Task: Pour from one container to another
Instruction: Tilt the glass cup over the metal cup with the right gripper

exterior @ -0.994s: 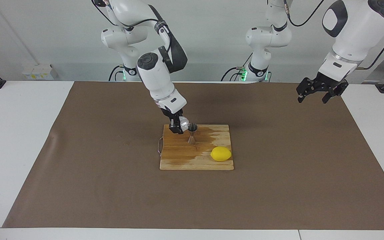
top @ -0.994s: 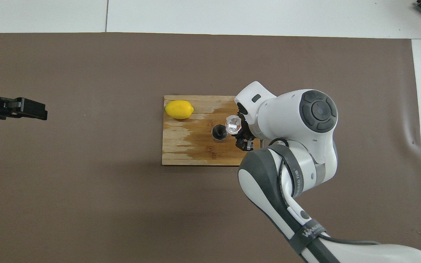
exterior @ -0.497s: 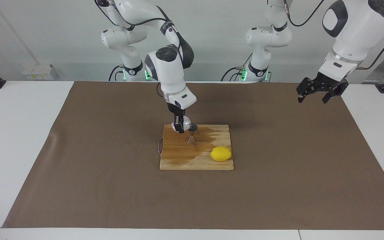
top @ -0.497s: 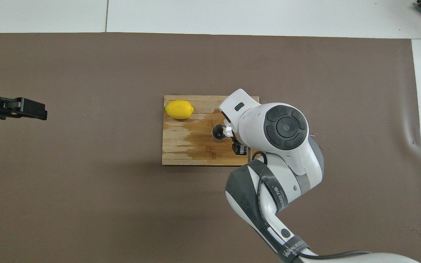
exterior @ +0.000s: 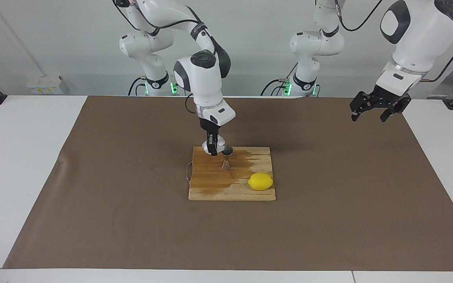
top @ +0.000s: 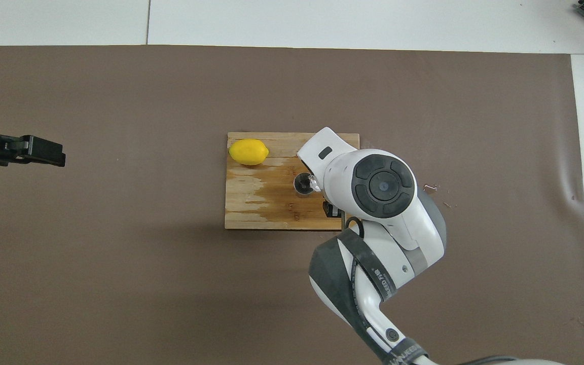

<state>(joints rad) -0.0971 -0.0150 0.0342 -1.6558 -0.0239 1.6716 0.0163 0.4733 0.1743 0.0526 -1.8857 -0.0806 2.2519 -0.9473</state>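
Right gripper (exterior: 213, 148) is clamped on the translucent cup (exterior: 218, 143), holding it in the air over the wooden board (exterior: 210, 184), near the board's middle. Cup sits between the fingers, right beside the rim of the steel jigger (exterior: 226, 158) and about level with its mouth; it looks tipped toward the jigger, but the wrist hides most of it, so the tilt angle is unclear. In the overhead view only a sliver of the cup (top: 314, 181) shows past the wrist, touching or just over the jigger (top: 302, 184) rim. Jigger stands upright on the board (top: 251, 213). Lemon (exterior: 260, 181) lies on the board's corner farther from the robots, toward the left arm's end, well apart from the jigger. Left gripper (exterior: 372, 111) waits high over the brown mat (exterior: 112, 220), fingers spread, holding nothing.
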